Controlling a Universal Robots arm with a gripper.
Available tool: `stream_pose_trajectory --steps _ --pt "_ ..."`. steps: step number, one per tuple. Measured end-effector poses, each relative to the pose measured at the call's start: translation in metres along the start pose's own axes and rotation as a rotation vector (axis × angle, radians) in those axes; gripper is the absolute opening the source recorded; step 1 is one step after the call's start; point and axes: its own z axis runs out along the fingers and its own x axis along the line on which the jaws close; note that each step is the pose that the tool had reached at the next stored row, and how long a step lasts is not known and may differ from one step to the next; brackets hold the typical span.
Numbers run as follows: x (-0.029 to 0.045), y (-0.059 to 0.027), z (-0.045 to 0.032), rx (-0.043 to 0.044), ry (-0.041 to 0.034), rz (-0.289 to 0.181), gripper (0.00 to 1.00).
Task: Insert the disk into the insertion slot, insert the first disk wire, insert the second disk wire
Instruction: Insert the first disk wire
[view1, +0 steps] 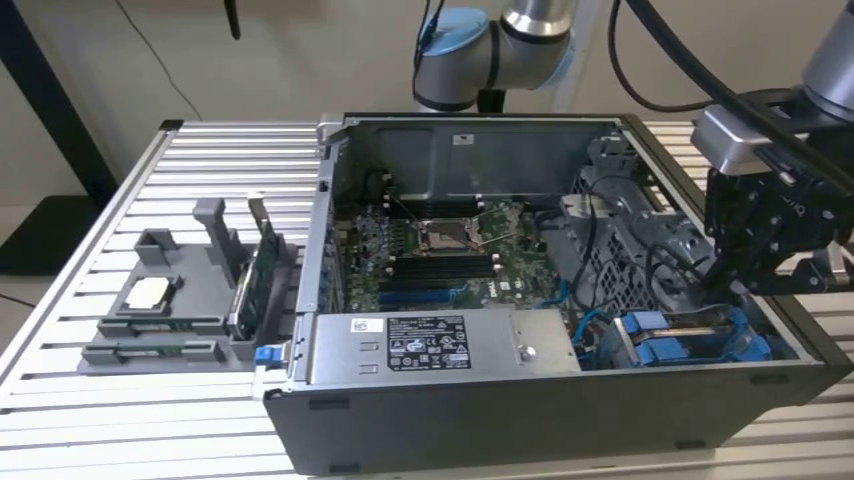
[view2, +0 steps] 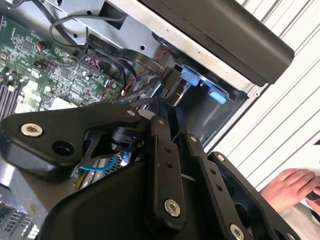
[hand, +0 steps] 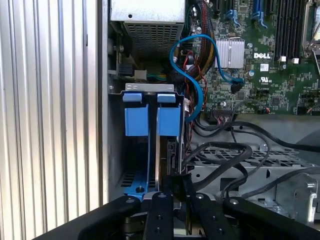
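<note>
The insertion slot (hand: 136, 150) is a grey drive cage with blue fittings in the case's near right corner (view1: 681, 338). In its bay beside the motherboard the disk (hand: 170, 150) stands on edge, its blue carrier (hand: 168, 120) facing out. My gripper (hand: 173, 189) hovers right over that bay's end, shut on a black wire plug (hand: 176, 181). In the second wrist view the plug (view2: 169, 77) trails a flat black wire (view2: 132, 54) and sits close to the blue tabs (view2: 190, 75). In the exterior view the gripper (view1: 747, 285) hangs above the cage.
A grey power-supply box (view1: 427, 345) lies along the case front. A blue cable (hand: 197, 65) and black wires (hand: 225, 155) loop beside the cage. A parts tray (view1: 174, 310) stands on the slatted table at the exterior view's left. A person's hand (view2: 290, 187) rests outside the case.
</note>
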Motion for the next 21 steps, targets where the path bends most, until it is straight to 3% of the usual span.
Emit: stream_pose_trajectory --steps 5,21 --pt "0.0024 -0.0034 0.0018 -0.0057 -0.0061 0.001 0.19" --pt "0.003 -0.0054 0.005 -0.0085 -0.0066 0.001 0.19"
